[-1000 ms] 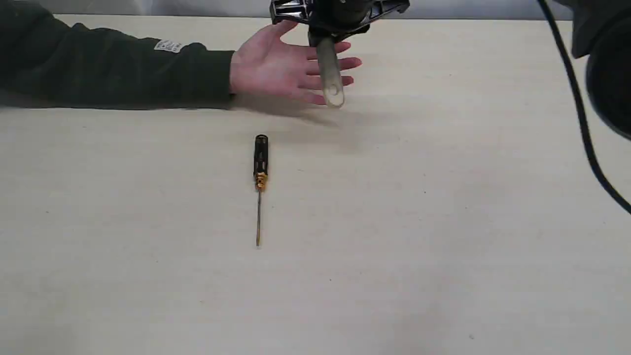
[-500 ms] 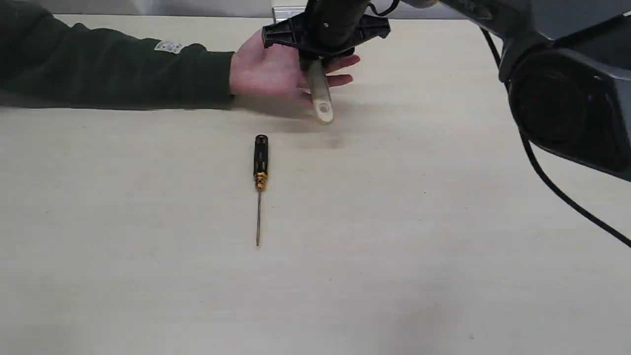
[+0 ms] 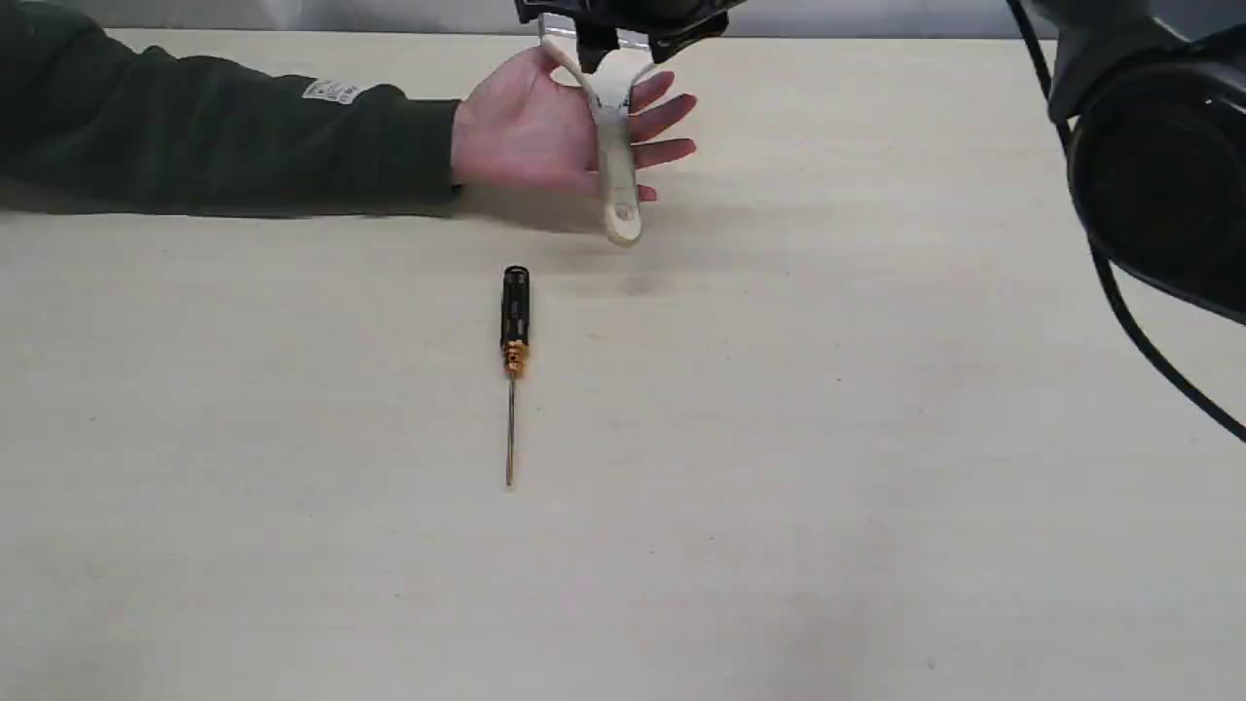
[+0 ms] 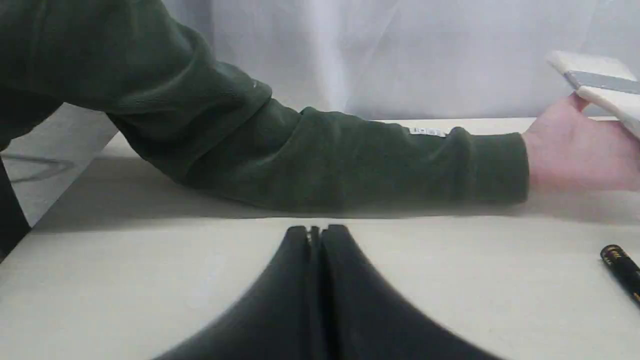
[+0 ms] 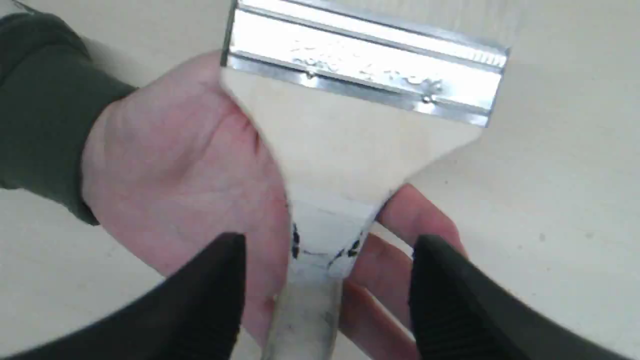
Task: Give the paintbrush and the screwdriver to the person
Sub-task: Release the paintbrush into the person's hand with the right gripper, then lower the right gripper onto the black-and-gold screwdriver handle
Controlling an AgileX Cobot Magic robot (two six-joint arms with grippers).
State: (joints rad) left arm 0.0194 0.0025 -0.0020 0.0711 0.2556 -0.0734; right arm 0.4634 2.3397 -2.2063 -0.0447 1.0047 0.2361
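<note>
While the paintbrush rests on the hand, right pincer gapes; left pincer closed.

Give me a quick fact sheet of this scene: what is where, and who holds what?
paintbrush: lying across the person's open hand, handle sticking out past the palm
right gripper: open, fingers either side of the handle, not gripping
left gripper: shut, empty, above the table
screwdriver: flat on the table, apart from the hand
handover: brush apparently delivered; screwdriver not yet
</note>
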